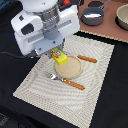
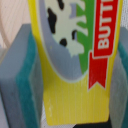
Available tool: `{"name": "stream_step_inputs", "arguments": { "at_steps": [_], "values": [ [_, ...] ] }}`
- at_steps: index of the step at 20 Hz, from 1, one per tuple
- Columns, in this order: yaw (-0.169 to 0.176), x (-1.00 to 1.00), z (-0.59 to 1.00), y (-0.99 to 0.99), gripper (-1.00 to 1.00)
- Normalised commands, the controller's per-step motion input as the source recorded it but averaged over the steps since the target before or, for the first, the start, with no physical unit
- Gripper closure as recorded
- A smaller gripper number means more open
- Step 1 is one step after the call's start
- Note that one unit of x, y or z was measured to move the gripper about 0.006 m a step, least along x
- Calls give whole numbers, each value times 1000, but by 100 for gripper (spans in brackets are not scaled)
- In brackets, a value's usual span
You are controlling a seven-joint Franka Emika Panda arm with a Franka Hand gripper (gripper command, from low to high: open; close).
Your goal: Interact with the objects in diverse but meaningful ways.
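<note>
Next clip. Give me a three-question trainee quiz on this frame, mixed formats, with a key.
1. True or false: the gripper is shut on the yellow butter packet.
2. The packet is over which item? A) beige plate B) dark pan C) bare table
3. Fill in: a fork lies on the striped ____ beside the plate.

Key: 1 true, since the wrist view shows the pads against both sides of the packet; 2 A; 3 placemat.

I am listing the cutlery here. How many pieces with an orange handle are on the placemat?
2. A fork lies at the near edge of the beige plate; a knife lies beside the plate toward the exterior view's right. The arm may hide others.
</note>
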Motion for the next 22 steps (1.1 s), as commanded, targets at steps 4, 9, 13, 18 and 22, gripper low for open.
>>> {"name": "stream_step_inputs", "arguments": {
  "at_steps": [4,9,13,18,22],
  "values": [
    [147,49,-64,-615,100],
    [200,1,-3,-527,100],
    [168,104,-1,-602,100],
    [38,475,45,-706,100],
    [2,616,129,-586,100]
  ]
}}
